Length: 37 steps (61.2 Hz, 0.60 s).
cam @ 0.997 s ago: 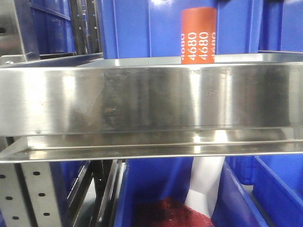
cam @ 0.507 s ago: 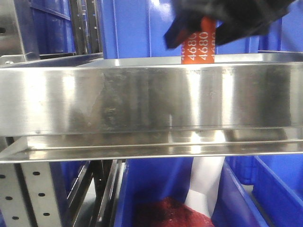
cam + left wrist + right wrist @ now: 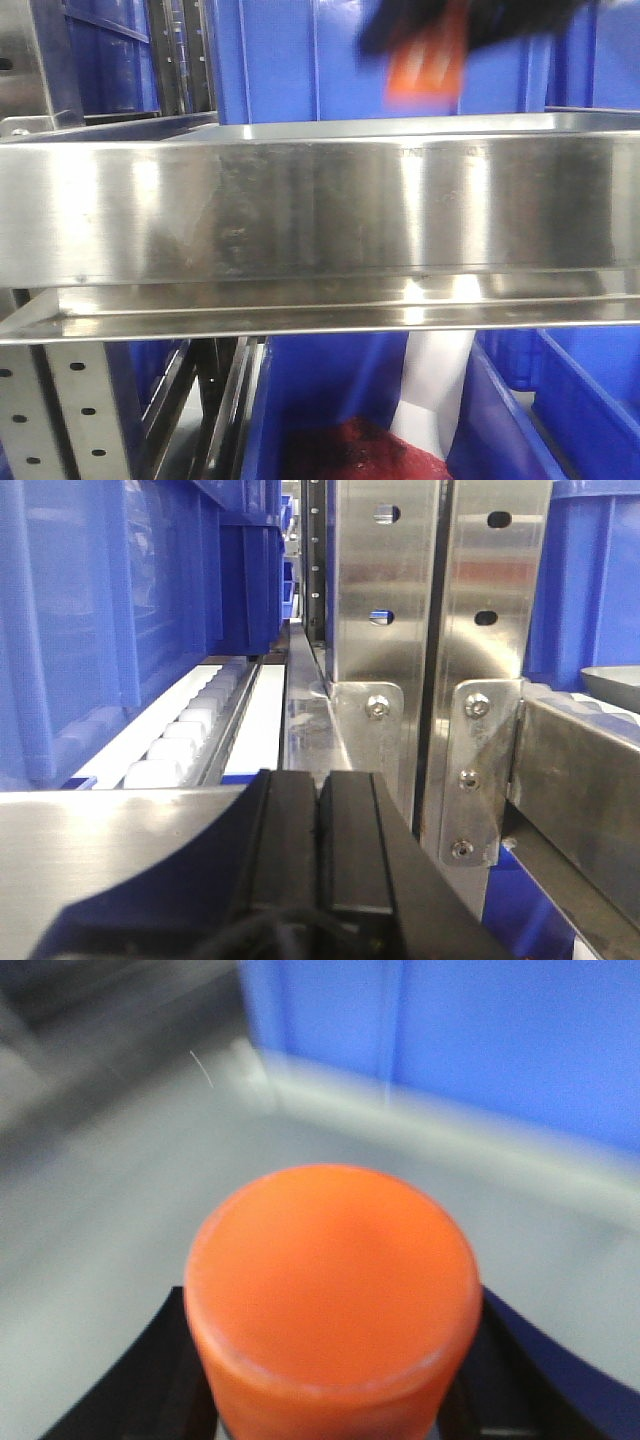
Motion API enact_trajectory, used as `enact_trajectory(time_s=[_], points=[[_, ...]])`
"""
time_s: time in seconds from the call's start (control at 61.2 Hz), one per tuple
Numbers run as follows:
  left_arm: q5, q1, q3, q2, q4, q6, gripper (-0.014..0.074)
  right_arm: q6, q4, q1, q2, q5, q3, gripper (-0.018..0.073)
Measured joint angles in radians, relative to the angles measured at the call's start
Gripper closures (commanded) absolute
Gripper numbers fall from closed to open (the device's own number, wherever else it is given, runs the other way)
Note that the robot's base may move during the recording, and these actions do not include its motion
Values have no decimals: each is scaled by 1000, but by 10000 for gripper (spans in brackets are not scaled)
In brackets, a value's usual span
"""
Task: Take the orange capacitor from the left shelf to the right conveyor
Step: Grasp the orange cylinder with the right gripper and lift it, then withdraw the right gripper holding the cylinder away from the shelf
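The orange capacitor (image 3: 428, 68) is blurred and lifted clear above the left shelf's shiny steel front lip (image 3: 300, 205) at the upper right of the front view. My right gripper (image 3: 440, 30) is a dark blur shut around its top. In the right wrist view the capacitor's flat orange top (image 3: 332, 1280) fills the lower middle between my black fingers (image 3: 150, 1380), above the grey shelf floor. My left gripper (image 3: 318, 810) is shut and empty, beside perforated steel uprights (image 3: 385, 630). The right conveyor is out of view.
Blue plastic bins (image 3: 300, 60) stand behind the shelf and another (image 3: 340, 400) below it holds red material and white paper. In the left wrist view a white roller track (image 3: 190, 735) runs beside blue bins (image 3: 100, 620), with bolted steel brackets (image 3: 480, 770) at right.
My right gripper came down onto the capacitor, closed on it, and has now raised it off the shelf; its lower end sits higher above the lip than before.
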<state>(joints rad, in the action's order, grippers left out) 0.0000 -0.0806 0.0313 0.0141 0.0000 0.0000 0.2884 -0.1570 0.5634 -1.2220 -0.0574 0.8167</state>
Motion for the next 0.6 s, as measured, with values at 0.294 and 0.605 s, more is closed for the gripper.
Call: enact_trajectory(time_s=[0.294, 0.605], points=[[0, 0, 0, 0, 0, 0, 701, 0, -15, 0, 481, -225, -149, 503], [0, 0, 0, 0, 0, 0, 701, 2, -41, 0, 998, -449, -295, 503]])
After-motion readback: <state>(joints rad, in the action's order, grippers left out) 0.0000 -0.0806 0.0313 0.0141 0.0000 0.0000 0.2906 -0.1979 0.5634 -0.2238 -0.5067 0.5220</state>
